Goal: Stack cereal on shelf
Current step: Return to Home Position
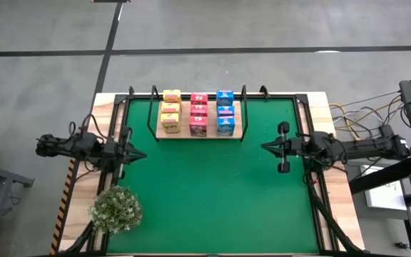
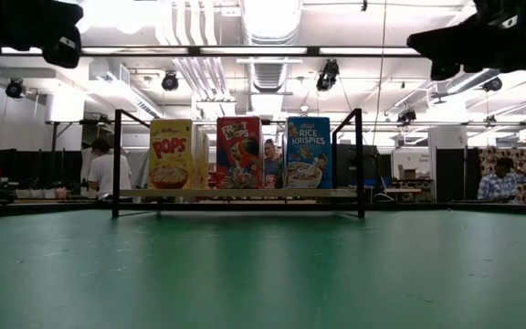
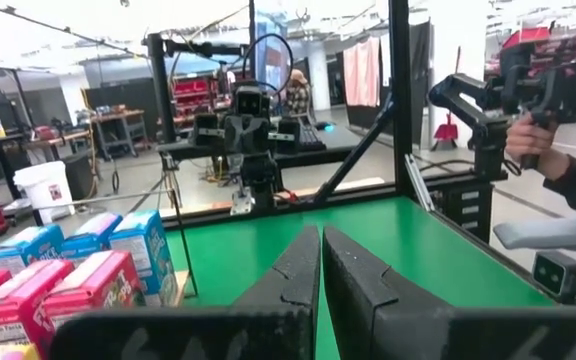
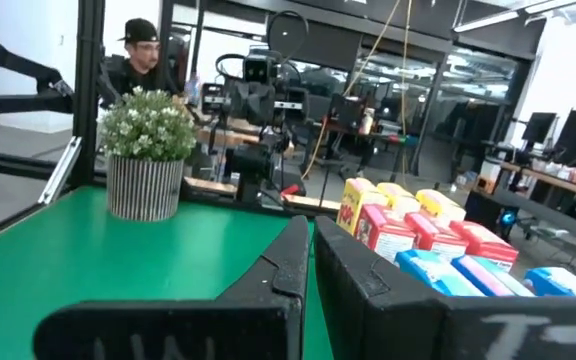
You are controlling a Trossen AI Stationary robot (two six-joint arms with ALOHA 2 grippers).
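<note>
Cereal [image 1: 199, 114] on shelf [image 1: 237, 121] at far edge of mat [image 1: 212, 193]; left hand [image 1: 140, 153] and right hand [image 1: 266, 148], each pressed together, at opposite sides

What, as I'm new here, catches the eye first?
Nine small printed cereal cartons, in yellow, pink-red and blue rows, stand on the light wooden shelf board at the large green mat's far side. The left gripper and right gripper hang shut over the mat's sides; a bushy pale green plant stands by its near left corner.
</note>
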